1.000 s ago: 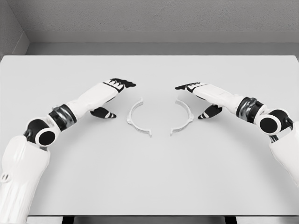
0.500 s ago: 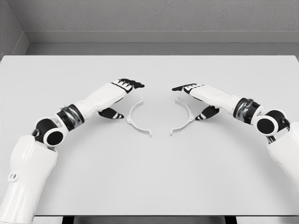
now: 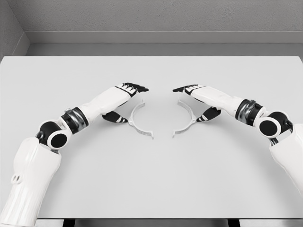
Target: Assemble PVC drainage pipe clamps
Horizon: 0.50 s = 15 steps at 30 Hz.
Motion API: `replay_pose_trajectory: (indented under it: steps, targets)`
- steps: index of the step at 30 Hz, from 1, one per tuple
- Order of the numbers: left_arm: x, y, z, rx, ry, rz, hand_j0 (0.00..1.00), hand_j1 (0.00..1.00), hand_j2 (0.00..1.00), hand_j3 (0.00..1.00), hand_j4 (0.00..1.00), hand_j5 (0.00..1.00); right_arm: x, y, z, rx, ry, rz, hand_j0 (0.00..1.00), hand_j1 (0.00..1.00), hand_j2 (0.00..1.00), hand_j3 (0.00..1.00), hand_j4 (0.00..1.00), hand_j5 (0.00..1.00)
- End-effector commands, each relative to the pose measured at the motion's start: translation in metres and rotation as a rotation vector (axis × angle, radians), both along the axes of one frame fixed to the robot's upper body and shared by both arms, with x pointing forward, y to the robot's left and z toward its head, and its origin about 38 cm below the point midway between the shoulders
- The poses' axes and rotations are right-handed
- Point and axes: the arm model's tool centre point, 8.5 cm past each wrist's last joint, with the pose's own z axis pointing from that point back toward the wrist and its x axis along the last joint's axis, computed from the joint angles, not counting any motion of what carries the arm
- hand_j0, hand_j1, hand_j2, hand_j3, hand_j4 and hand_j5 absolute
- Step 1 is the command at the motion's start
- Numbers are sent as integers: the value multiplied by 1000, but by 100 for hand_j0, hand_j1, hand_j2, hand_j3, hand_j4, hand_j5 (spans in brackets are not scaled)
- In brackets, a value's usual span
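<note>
Two white half-ring clamp pieces lie flat on the white table (image 3: 151,179), their hollow sides facing each other with a gap between. The left clamp half (image 3: 138,124) curves beside my left hand (image 3: 124,101), whose fingers (image 3: 134,87) reach over its upper end while the thumb sits low by its outer edge. The right clamp half (image 3: 186,122) lies under and beside my right hand (image 3: 199,100), fingers stretched above its top end, thumb near its outer rim. Both hands are open and hold nothing.
A strip of grey floor lies between the table's far edge and a grey wall (image 3: 151,19) at the back. The table's front edge runs along the bottom of the view.
Both hands have moved inward toward the clamp halves; the left hand travelled further, to the right. The two halves have not moved.
</note>
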Motion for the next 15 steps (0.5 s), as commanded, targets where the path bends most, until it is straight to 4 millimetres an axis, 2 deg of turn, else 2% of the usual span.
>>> replay_pose_trajectory:
  steps: [1, 15]
  targets:
    - [0, 1, -2, -8, 9, 4, 100, 100, 100, 100, 100, 100, 0, 1, 2, 6, -3, 2, 100, 100, 100, 100, 100, 100]
    - [2, -32, 1, -55, 11, -37, 100, 100, 100, 100, 100, 100, 0, 10, 1, 27, -3, 12, 100, 100, 100, 100, 100, 100]
